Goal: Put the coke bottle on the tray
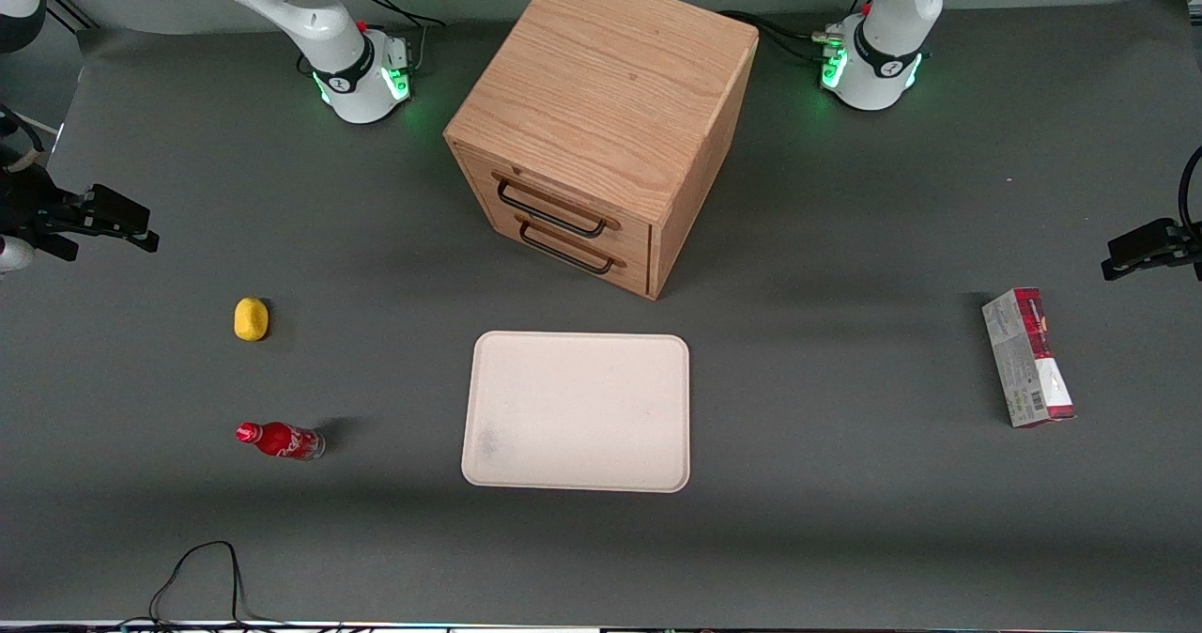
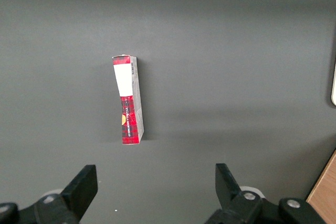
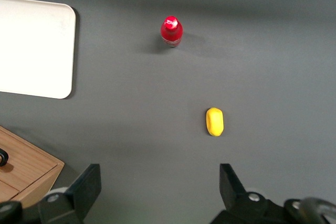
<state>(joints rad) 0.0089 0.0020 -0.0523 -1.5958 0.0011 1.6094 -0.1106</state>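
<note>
Toward the working arm's end of the table (image 1: 845,539), from the front camera, I see the coke bottle (image 1: 280,440) standing upright, well apart from the tray (image 1: 577,411), which lies bare in front of the wooden drawer cabinet (image 1: 601,131). A yellow object (image 1: 251,319) sits farther from the camera than the bottle. My hand (image 1: 113,220) hangs high at the frame edge, nowhere near the bottle, so I judge nothing of the task is done yet.

From the left wrist camera I only get the red-and-grey carton (image 2: 128,100) lying on the table, a distractor near the parked arm.

From the right wrist camera, my hand (image 3: 160,184) is released, fingers spread wide and holding nothing. The coke bottle (image 3: 171,31) shows its red cap from above, with the yellow object (image 3: 214,121) between it and my fingers and the tray (image 3: 34,45) off to one side. I reckon I must pass over the yellow piece to reach the bottle.
</note>
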